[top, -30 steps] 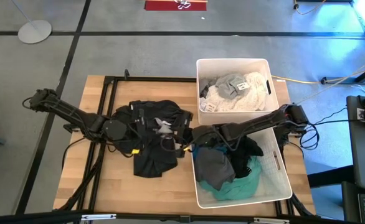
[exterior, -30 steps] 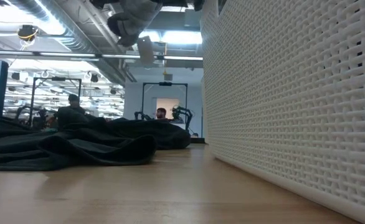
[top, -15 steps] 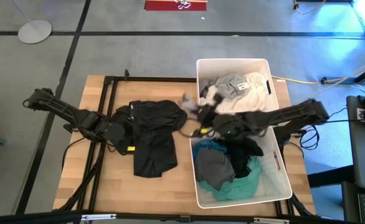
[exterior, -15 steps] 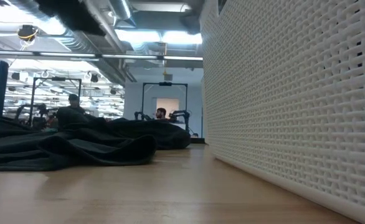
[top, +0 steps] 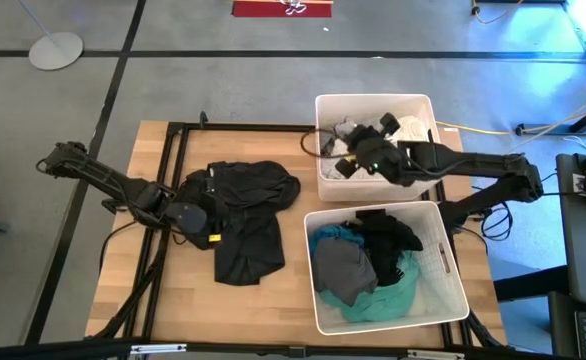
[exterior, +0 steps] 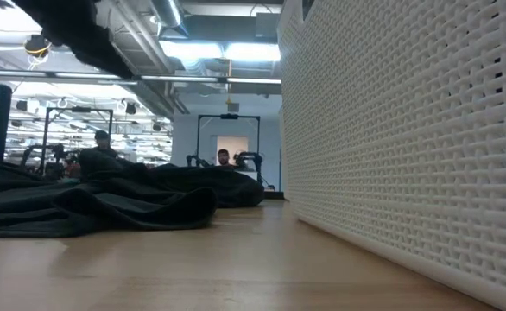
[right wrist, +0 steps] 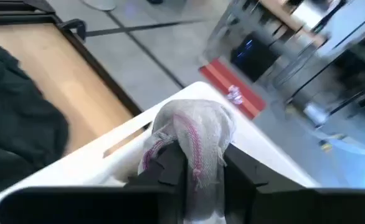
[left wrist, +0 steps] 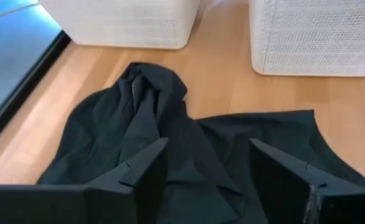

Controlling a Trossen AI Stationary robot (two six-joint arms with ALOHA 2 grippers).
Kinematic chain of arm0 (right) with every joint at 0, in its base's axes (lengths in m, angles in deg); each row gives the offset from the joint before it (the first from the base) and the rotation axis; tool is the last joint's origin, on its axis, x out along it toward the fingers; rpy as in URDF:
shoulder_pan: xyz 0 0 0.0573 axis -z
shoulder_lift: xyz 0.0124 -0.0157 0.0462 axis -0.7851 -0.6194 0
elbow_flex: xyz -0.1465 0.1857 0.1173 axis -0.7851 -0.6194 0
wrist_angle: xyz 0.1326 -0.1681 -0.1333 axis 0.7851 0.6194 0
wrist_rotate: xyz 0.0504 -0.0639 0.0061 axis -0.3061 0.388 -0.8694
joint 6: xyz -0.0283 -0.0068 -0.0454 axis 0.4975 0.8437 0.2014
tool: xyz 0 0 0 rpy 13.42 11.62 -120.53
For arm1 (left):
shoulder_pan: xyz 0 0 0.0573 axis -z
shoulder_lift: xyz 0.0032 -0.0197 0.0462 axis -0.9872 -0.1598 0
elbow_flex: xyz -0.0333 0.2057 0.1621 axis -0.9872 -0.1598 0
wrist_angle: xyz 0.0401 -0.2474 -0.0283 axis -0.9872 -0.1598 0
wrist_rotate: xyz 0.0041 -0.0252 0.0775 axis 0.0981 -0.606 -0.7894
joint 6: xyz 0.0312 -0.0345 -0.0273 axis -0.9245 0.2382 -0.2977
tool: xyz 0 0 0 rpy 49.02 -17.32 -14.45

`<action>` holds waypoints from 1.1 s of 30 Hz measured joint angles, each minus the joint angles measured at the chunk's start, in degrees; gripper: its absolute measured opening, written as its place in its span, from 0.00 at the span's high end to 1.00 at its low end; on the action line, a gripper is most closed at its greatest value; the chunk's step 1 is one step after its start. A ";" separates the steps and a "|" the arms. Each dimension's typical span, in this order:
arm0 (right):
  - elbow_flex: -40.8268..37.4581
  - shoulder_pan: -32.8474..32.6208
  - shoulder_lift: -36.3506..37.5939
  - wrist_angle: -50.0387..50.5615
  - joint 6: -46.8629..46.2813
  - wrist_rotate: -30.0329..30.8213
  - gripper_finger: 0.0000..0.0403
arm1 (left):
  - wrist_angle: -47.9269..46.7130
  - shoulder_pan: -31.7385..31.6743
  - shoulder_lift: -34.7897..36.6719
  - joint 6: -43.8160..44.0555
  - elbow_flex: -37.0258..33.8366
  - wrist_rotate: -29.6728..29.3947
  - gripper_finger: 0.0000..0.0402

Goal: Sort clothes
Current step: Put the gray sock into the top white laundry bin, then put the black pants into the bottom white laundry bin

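A black garment point(top: 248, 215) lies spread flat on the wooden table, left of two white bins. My left gripper point(top: 199, 216) hovers open over the garment's left part point(left wrist: 170, 124), touching nothing. My right gripper point(top: 359, 158) is above the far bin point(top: 325, 105), shut on a light grey sock point(right wrist: 192, 134) with pink stripes. Light clothes point(top: 405, 135) fill the far bin. Teal, grey and black clothes point(top: 363, 265) fill the near bin point(top: 455, 292). My right gripper pinches the sock between its two fingers point(right wrist: 170, 168). A bunched fold of the sock point(right wrist: 198, 124) bulges out past the fingertips. The sock is lifted clear, above the far bin's rim. Which end of the sock is held, I cannot tell.
A black metal frame point(top: 173, 135) runs along the table's left and far sides. The near bin's woven wall point(exterior: 408, 130) fills the right of the low view. Bare wood point(top: 263, 310) lies between the garment and the table's near edge.
My right gripper has carried the light sock from high above the black garment at the table's middle further up and toward the far right, over the far bin. The black garment lies as it did before.
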 joint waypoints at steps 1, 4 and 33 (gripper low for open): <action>0.00 0.97 -0.19 -0.05 -0.92 -1.83 0.81 | 0.02 0.00 0.02 0.55 -0.34 0.00 0.49; 0.00 3.31 -0.58 0.11 -2.28 -7.09 0.75 | -0.01 0.00 0.02 1.75 -1.06 -0.01 0.49; 0.90 6.03 -1.45 -0.87 -5.40 -26.89 0.23 | 16.18 -12.91 -2.20 -6.84 -10.91 3.47 0.49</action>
